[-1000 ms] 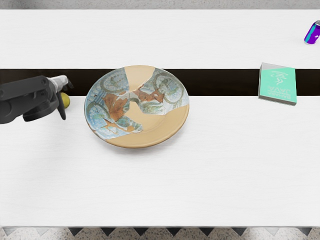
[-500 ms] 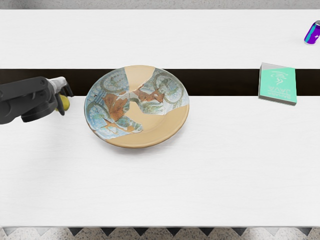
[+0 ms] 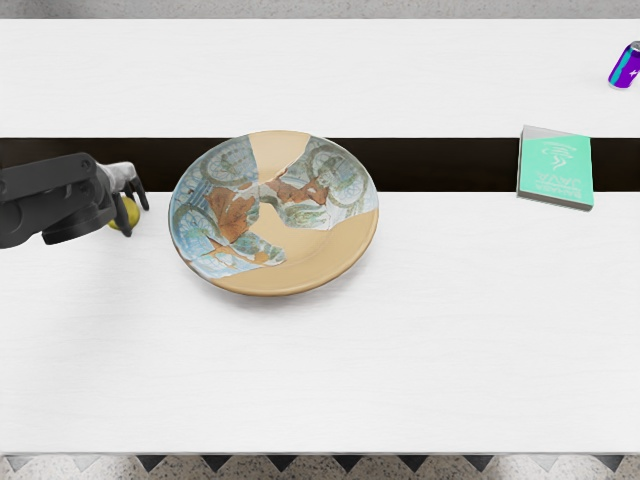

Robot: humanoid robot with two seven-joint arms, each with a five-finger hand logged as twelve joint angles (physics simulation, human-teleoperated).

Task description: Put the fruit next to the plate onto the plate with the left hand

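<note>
A small yellow fruit (image 3: 126, 214) lies on the white table just left of the plate, and only a sliver of it shows under the hand. My left hand (image 3: 128, 200) comes in from the left edge with its fingers curled around the fruit. The plate (image 3: 300, 285) is wide and tan, painted in blue and orange, and sits at the table's centre with nothing on it. A short gap separates the hand from the plate's left rim. The right arm does not show.
A teal book (image 3: 556, 168) lies at the right, across the dark gap (image 3: 450, 165) between the two white surfaces. A purple can (image 3: 625, 65) lies at the far right corner.
The left hand's fingers have curled in over the fruit, which shows less than before. The hand has shifted slightly down. Plate, book and can have not moved.
</note>
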